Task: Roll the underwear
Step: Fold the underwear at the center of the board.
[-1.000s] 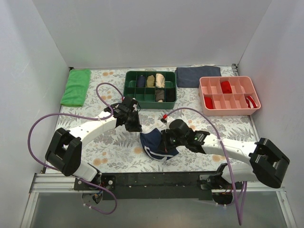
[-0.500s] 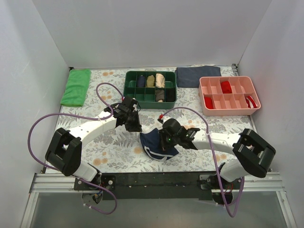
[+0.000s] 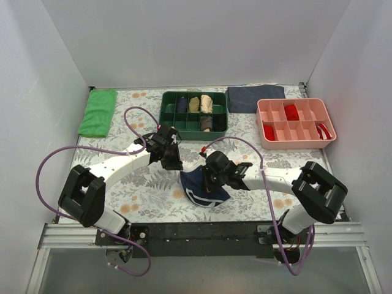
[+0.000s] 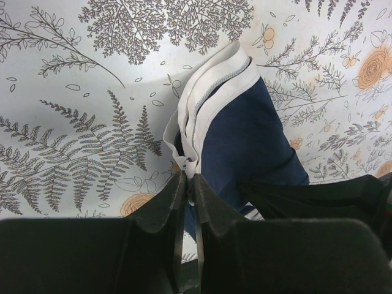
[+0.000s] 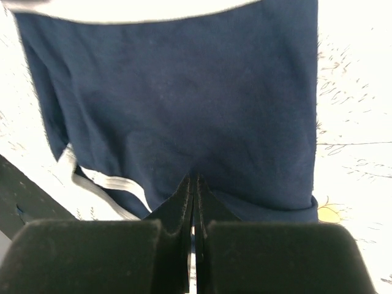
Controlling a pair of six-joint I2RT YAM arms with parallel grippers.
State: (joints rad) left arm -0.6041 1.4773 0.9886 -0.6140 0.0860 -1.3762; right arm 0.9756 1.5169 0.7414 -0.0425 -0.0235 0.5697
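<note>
The fern-printed tabletop carries a green divided tray and a pink one along its far side. Both are well apart from the work, which takes place in the open near-centre area between the two arms. There the underwear lies as a partly gathered navy bundle, its white waistband bunched at the upper left and a white-piped leg hole at the near edge. The left hand reaches in from the upper left with its jaws all but together, pinching the folded edge of the waistband. This most likely anchors that end so the cloth cannot slide while it is turned. The right hand comes in from the other side, its jaws fully closed on a small pucker of navy fabric partway across the body of the garment. That looks like a grip for drawing the free part over toward the anchored band, though no tight roll is formed yet. Compared with a second ago, the right arm is the main change: it was stretched out with its elbow far to the right and has since folded in closer. Its hand has come down onto the garment with its jaws already shut. The left arm and hand have stayed put, and the underwear's outline has barely changed.
</note>
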